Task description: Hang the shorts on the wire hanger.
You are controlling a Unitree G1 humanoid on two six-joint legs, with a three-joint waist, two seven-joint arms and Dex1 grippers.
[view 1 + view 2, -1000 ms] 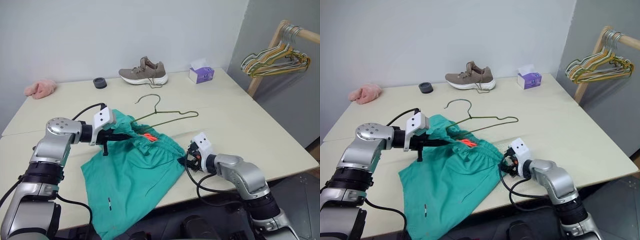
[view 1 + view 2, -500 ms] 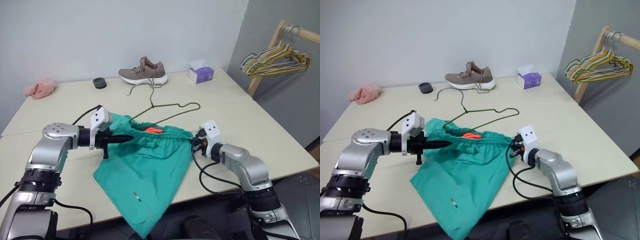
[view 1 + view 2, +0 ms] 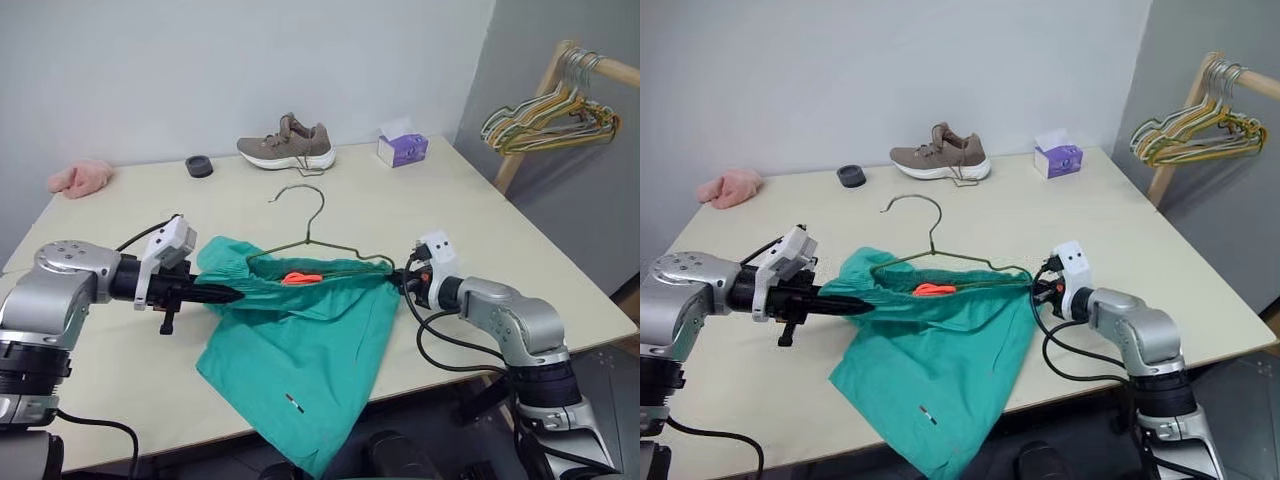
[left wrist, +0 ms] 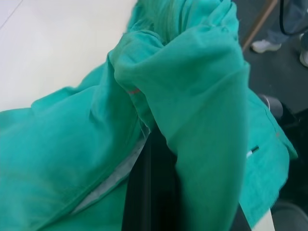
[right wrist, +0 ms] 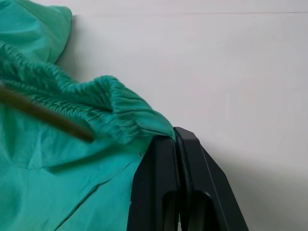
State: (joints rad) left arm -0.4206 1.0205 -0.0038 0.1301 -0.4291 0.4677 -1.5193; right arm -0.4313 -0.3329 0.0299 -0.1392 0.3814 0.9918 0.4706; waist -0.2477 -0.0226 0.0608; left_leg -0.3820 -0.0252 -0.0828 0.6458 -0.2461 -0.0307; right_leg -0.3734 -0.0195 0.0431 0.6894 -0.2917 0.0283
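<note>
The teal-green shorts point(image 3: 310, 350) are stretched by their elastic waistband between my two grippers, just above the table; the legs trail toward the front edge. My left gripper point(image 3: 225, 295) is shut on the waistband's left end, and cloth folds over its black fingers point(image 4: 149, 192). At the right end my right gripper point(image 3: 400, 283) is shut on the gathered band point(image 5: 110, 106). The wire hanger point(image 3: 310, 240) has its triangle tucked in the waist opening, and its hook points away toward the shoe. An orange tag point(image 3: 297, 278) shows inside the band.
At the back of the beige table point(image 3: 480, 230) lie a tan shoe point(image 3: 287, 143), a tissue box point(image 3: 402, 148), a small black ring point(image 3: 199, 165) and a pink cloth point(image 3: 80, 177). A wooden rack with several coloured hangers point(image 3: 545, 115) stands at the right.
My right gripper shut on the waistband's right end and rose with it. My left gripper drew back to the left, pulling the band taut. The hanger swung with the cloth.
</note>
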